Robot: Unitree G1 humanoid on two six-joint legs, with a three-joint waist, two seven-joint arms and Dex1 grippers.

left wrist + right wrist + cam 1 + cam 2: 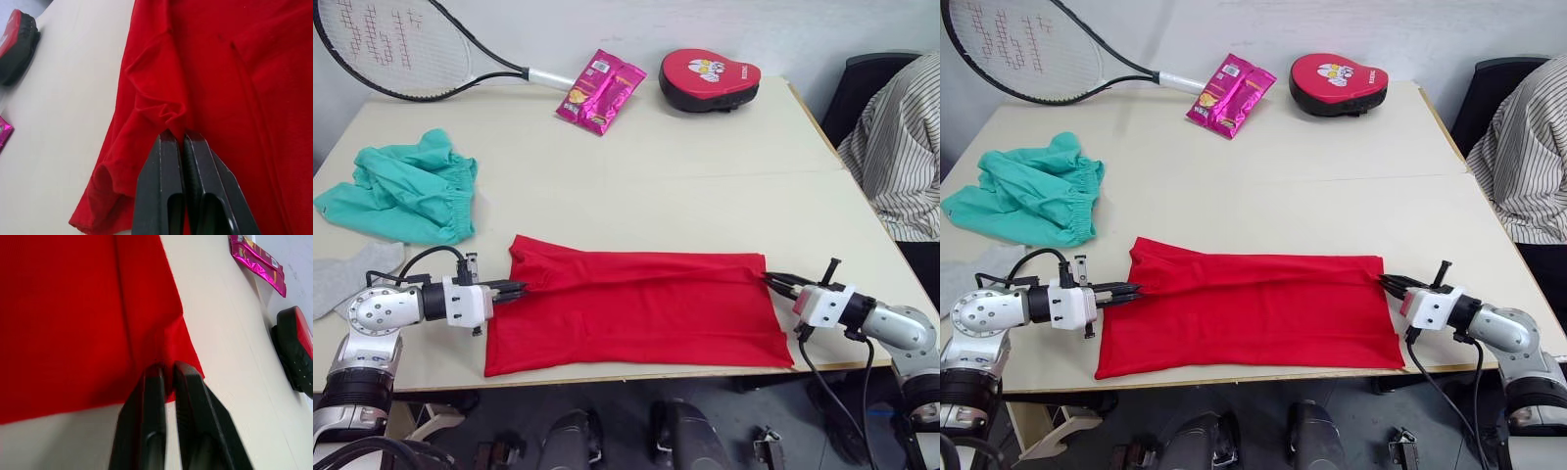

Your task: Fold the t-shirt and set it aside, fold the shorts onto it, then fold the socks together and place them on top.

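Socks (337,277): grey cloth cut by picture edge, count unclear. Racket (391,49): head cropped at top. Seated person (901,147): mostly out of picture.

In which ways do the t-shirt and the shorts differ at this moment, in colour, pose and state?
The t-shirt is bright red; the shorts are teal-green. The t-shirt lies stretched flat near the front edge of the table; the shorts lie bunched up on the robot's left. The left gripper and right gripper each pinch an end of the t-shirt; nothing touches the shorts. Both are soft cloth on the same table.

Bright red t-shirt (636,308), teal shorts (406,188), grey socks (335,279), beige table (705,176).
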